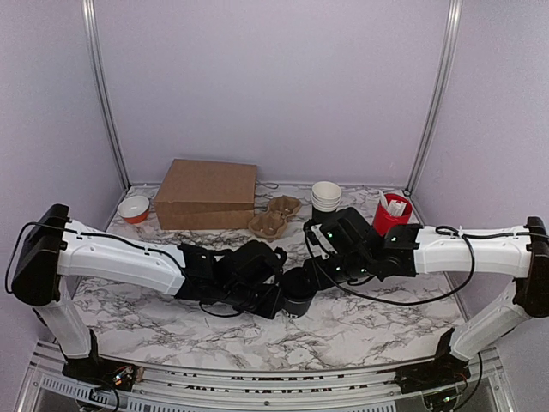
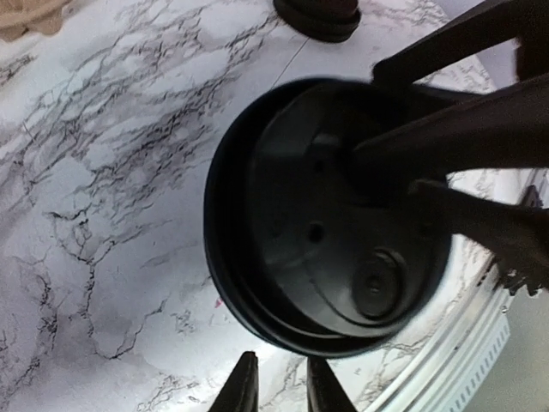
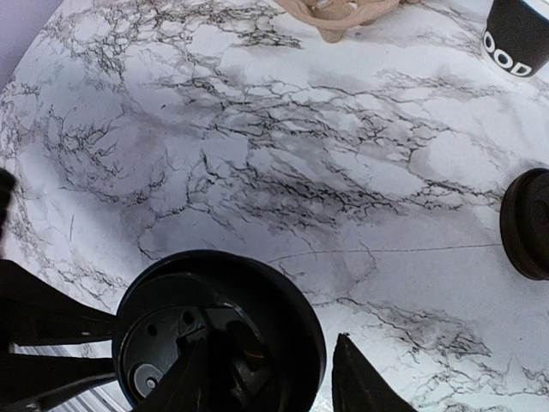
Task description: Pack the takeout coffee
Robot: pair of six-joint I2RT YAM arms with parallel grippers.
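Black paper cup (image 1: 298, 302) stood lower centre on marble worktop (image 1: 369, 330), mostly hidden between both arms; white print barely legible. Glossy round plastic lid (image 2: 292, 257) lay over its mouth, with moulded dimple and pinholes; seating unclear. Left claw (image 2: 281, 373) narrow, tips just above bottom edge, slim gap bare. Right claw (image 3: 268, 354) half-wide, one finger over lid, other outside rim. Beyond: pulp tray (image 1: 274, 216), cardboard box (image 1: 208, 193).
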